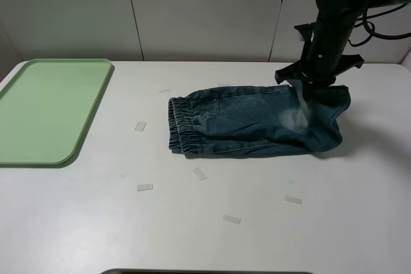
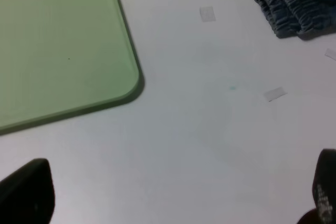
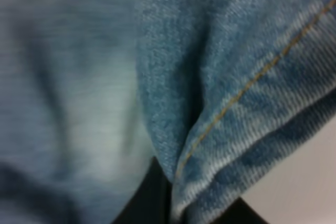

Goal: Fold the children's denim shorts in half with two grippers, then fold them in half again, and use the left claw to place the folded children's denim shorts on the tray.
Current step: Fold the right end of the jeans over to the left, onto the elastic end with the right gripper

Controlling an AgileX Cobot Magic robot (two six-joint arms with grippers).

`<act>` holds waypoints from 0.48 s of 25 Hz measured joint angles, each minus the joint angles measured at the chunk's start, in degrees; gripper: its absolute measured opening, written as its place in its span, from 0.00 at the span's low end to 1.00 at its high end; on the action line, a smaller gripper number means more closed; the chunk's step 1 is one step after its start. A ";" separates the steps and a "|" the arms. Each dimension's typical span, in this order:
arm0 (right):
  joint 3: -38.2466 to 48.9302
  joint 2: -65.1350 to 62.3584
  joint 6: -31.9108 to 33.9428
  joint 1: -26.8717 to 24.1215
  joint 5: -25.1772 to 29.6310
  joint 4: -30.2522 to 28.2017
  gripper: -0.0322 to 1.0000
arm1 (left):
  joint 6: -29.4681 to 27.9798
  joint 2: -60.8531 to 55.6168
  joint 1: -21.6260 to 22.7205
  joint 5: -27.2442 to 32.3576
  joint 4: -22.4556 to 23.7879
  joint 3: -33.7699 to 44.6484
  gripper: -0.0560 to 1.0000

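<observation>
Hovering well above the bare tabletop (image 2: 210,145), the left claw (image 2: 176,195) is showing only the tips of its fingers (image 2: 29,192). These are standing wide apart with nothing between them, so it is idling open. Beyond those fingers, off to one side and well apart from them, the pale green tray (image 2: 58,40) is lying bare. That is probably why this claw is staying on that side, since the final delivery is falling to it.

Moving rightward, a few small tape scraps (image 1: 144,187) are lying on the tabletop (image 1: 192,235) between the tray (image 1: 45,107) and the cloth. The children's denim shorts (image 1: 250,123) are lying flat on the tabletop, not yet on the tray. Their gathered waistband (image 1: 183,126) is pointing toward the tray and is lying beyond the left fingers, untouched. They are looking doubled lengthwise already, leg over leg.

At the leg end, the right claw (image 1: 307,97) is lifting the cloth from above. Its fingers are mostly buried in denim, which is filling the right wrist view (image 3: 210,77). The hem is rising toward the claw, so it is apparently pinching the shorts there. The likely reason is to carry that end over toward the waistband for the second fold.
</observation>
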 joint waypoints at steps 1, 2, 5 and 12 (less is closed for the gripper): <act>0.00 0.00 0.61 1.05 -0.12 0.40 0.07 | 0.00 0.00 0.00 0.00 0.00 0.00 0.99; 0.00 0.00 1.43 2.08 -0.37 0.79 0.07 | 0.00 0.00 0.00 0.00 0.00 0.00 0.99; 0.00 0.00 3.66 4.87 -0.62 1.76 0.07 | 0.00 0.00 0.00 0.00 0.00 0.00 0.99; 0.06 0.00 5.01 10.46 -1.94 3.86 0.07 | 0.00 0.00 0.00 0.00 0.00 0.00 0.99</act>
